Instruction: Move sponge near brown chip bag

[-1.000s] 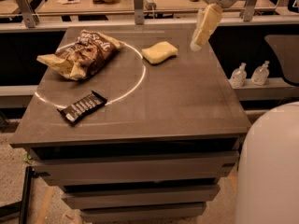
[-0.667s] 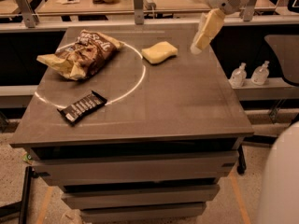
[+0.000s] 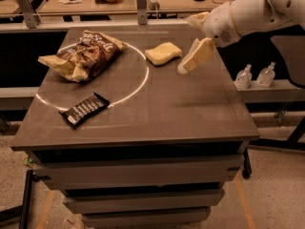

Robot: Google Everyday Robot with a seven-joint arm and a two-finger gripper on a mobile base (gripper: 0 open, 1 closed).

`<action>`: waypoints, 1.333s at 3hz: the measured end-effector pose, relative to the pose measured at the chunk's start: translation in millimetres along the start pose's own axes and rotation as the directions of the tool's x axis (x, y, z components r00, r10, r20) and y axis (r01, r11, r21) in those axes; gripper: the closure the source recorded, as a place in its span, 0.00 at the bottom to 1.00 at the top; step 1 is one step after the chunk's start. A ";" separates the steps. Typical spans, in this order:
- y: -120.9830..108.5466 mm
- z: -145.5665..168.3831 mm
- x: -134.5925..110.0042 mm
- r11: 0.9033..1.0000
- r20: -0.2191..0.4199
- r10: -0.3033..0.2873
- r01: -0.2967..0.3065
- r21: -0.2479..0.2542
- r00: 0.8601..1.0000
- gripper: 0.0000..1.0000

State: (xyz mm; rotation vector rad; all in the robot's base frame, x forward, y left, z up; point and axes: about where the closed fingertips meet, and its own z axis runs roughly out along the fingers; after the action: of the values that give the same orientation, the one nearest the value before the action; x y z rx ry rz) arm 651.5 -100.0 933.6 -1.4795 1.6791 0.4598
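1. The gripper (image 3: 190, 62) hangs over the far right part of the table (image 3: 190, 118). It's tilted, w/ its tip pointing down & toward the sponge (image 3: 163, 53).
2. The gripper is spread wide.
3. The sponge lies flat on the table, just beside the gripper tip, on the pic-left side of it. A small gap shows btwn them.
4. The bag (image 3: 86, 56) lies well away from the gripper, past the sponge, on the far left part of the table. It's crumpled, w/ white letters facing up.
5. A white ring (image 3: 145, 78) is drawn on the table. The bag sits mostly inside it. The sponge sits at the ring's edge, on the gripper's side.
6. Bare table shows btwn sponge & bag, so they're apart.
7. A black candy bar (image 3: 86, 109) lies across the ring's near line, the thing on the table farthest from the gripper.
8. The white arm (image 3: 248, 13) goes up & pic-right from the gripper.
9. Two small bottles (image 3: 243, 76) stand on a low shelf past the table, pic-right of the gripper.
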 end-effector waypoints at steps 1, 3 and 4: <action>-22.7 17.9 -1.8 0.993 0.084 0.052 -0.060 0.100 0.995 0.00; -59.8 33.4 16.7 0.965 0.125 0.198 -0.216 0.148 0.972 0.00; -68.7 45.2 32.1 0.954 0.112 0.278 -0.288 0.087 0.954 0.00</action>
State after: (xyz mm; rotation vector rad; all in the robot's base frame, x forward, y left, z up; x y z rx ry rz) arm 732.7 -103.6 899.1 -1.1271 1.8152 0.5823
